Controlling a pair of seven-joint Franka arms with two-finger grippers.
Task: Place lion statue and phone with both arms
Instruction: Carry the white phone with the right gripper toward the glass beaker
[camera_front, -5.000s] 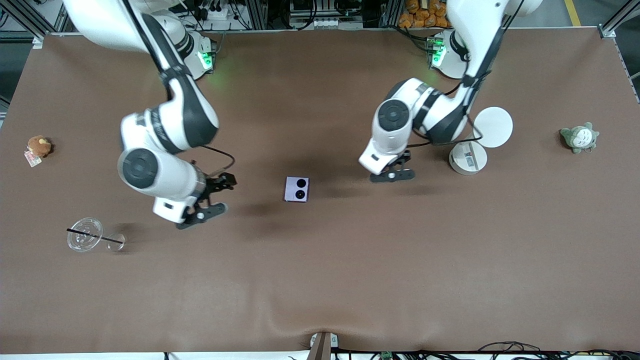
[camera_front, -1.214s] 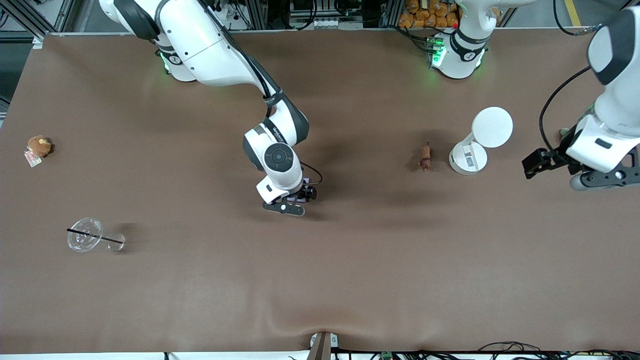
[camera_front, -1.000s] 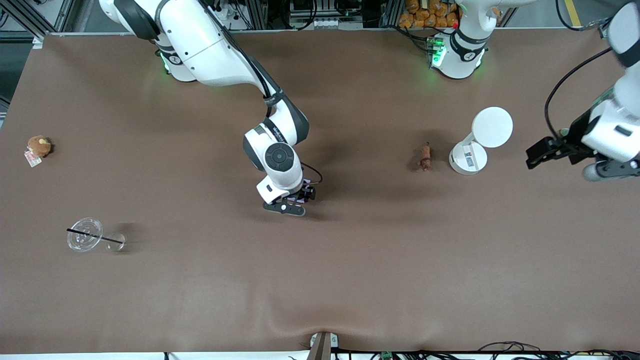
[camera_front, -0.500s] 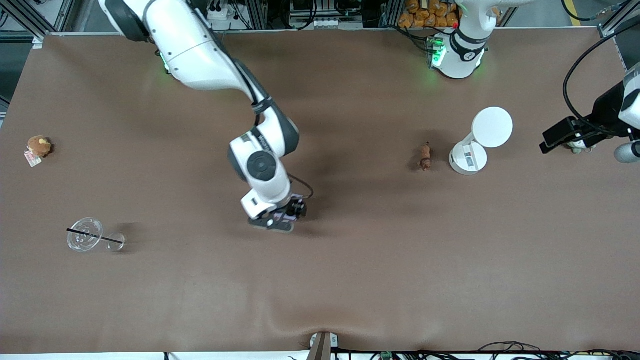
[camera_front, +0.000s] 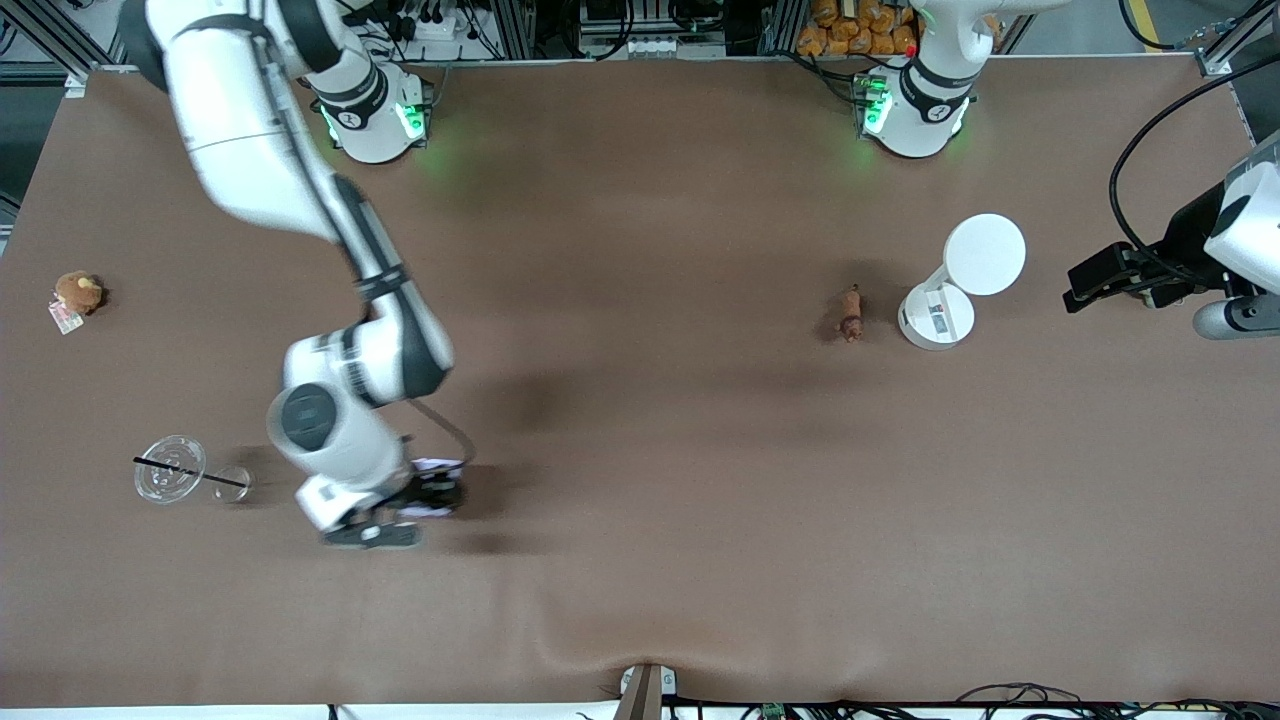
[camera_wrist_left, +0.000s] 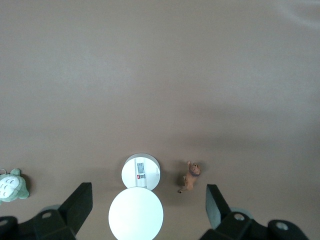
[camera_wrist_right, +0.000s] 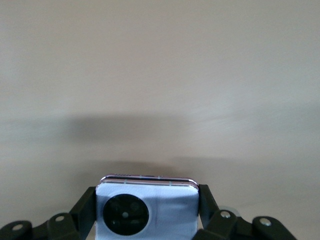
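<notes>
My right gripper (camera_front: 395, 512) is shut on the lilac phone (camera_front: 435, 467), low over the table beside the clear cup. In the right wrist view the phone (camera_wrist_right: 147, 207) sits clamped between both fingers (camera_wrist_right: 87, 202), with one black camera circle showing. The reddish-brown lion statue (camera_front: 850, 315) stands on the table beside the white container. My left gripper (camera_front: 1165, 297) is open and empty, up over the left arm's end of the table. In the left wrist view the lion (camera_wrist_left: 190, 176) lies well below my open left gripper (camera_wrist_left: 148, 200).
A white round container (camera_front: 935, 315) and its round lid (camera_front: 985, 253) lie beside the lion. A clear cup with a black straw (camera_front: 170, 468) lies near my right gripper. A brown plush (camera_front: 78, 293) sits at the right arm's end. A grey-green plush (camera_wrist_left: 11, 185) lies under my left gripper.
My right gripper closed on the phone at the table's middle and carried it toward the right arm's end, nearer the front camera. My left arm lifted away toward the left arm's end.
</notes>
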